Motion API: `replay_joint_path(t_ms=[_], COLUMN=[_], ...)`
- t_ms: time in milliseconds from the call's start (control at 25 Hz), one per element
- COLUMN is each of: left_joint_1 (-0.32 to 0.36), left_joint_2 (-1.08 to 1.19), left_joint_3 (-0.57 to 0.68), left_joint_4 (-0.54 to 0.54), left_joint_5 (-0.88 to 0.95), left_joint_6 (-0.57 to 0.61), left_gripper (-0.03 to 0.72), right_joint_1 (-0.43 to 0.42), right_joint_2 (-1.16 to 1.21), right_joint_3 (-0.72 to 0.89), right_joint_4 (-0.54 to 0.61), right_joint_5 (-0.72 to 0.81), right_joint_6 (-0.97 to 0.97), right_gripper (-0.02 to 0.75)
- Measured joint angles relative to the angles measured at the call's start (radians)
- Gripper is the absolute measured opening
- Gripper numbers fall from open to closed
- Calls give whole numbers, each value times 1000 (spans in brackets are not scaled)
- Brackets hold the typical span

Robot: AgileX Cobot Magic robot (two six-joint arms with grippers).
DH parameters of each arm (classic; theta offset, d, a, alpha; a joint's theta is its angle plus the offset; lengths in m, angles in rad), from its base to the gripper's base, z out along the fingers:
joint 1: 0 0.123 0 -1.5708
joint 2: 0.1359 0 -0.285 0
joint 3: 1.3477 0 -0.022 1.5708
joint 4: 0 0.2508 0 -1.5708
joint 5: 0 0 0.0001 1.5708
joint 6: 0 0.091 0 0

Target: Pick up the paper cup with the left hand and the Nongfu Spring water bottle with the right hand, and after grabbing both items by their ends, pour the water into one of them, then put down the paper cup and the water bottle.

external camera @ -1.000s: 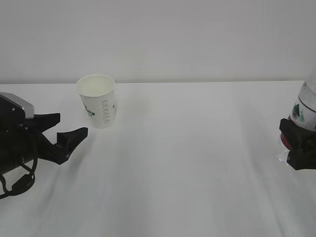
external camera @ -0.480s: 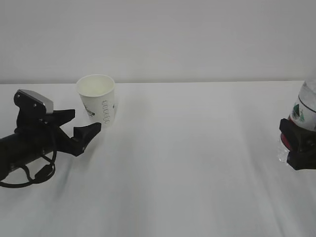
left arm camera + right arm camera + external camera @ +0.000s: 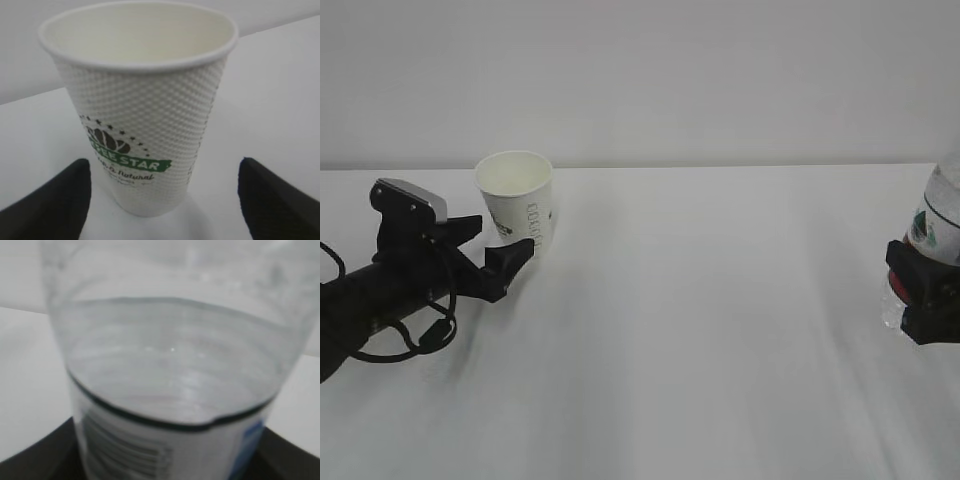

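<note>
Two arms: one comes in over the left edge of the white table (image 3: 700, 330), the other shows only at the right edge.
Left hand (image 3: 500, 250): jaws spread wide, lying low and pointing toward the far edge. Its fingers (image 3: 47, 205) sit either side of the cup's lower half without touching it; the wrist view shows clear gaps on both sides. A grey plate sits on top and a black cable (image 3: 420, 335) loops below the arm.
Right hand (image 3: 925, 295): closed around the lower part of the bottle, mostly cut off by the right border. In its wrist view the dark fingers (image 3: 42, 452) lie against the bottle's sides.
Nongfu Spring water bottle (image 3: 942, 215): upright at the table's right edge, held in the right hand, label partly visible above the fingers. From the wrist, the water (image 3: 170, 385) stands above the label line (image 3: 165, 422).
Paper cup (image 3: 517, 203): upright near the far left part of the table, mouth open, standing on the surface. It lies right between the left hand's fingertips. Its wall is dimpled, with a green banner logo (image 3: 122, 160).
</note>
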Motion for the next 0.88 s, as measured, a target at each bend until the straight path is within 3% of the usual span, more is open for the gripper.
replay_joint_path(t_ms=[400, 880], left_joint_1=[0, -1], left_joint_2=[18, 19], left_joint_3=[-56, -58], left_joint_4=[-4, -119], left_joint_5=[0, 0], left_joint_6=[-4, -6], left_gripper=[686, 669], right_joint_1=[0, 0], right_joint_2=[0, 0], right_joint_3=[0, 0], right_joint_4=[-2, -2], right_joint_5=[0, 0], right_joint_6=[0, 0], right_gripper=[482, 482])
